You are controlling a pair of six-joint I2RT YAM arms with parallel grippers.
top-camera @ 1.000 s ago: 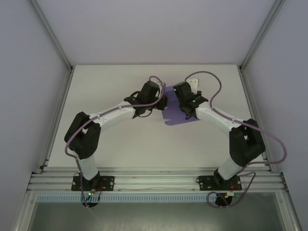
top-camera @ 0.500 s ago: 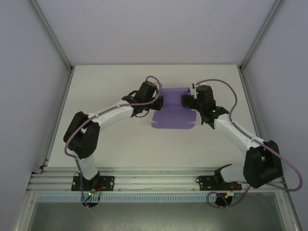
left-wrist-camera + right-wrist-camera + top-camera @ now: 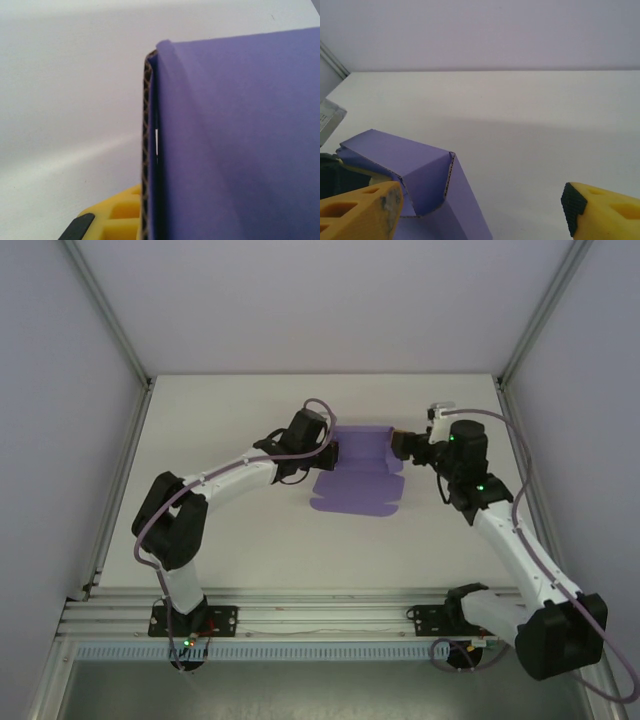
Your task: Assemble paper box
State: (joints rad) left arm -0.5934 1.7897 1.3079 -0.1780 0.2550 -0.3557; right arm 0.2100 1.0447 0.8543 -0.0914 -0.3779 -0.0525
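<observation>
Only the 12 o'clock edge of the mostly flat paper box (image 3: pixel 358 480) is folded up; the right tool (image 3: pixel 403 445) is held wide, while the left tool grips the box's edge.

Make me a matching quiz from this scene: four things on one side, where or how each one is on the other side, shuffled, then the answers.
1. paper box
2. table
3. right gripper
4. left gripper

A. at the box's left edge
B. white and flat, under everything
C. purple, partly folded up
D. fingers spread apart, by the box's right edge

Pairs: 1-C, 2-B, 3-D, 4-A.
</observation>
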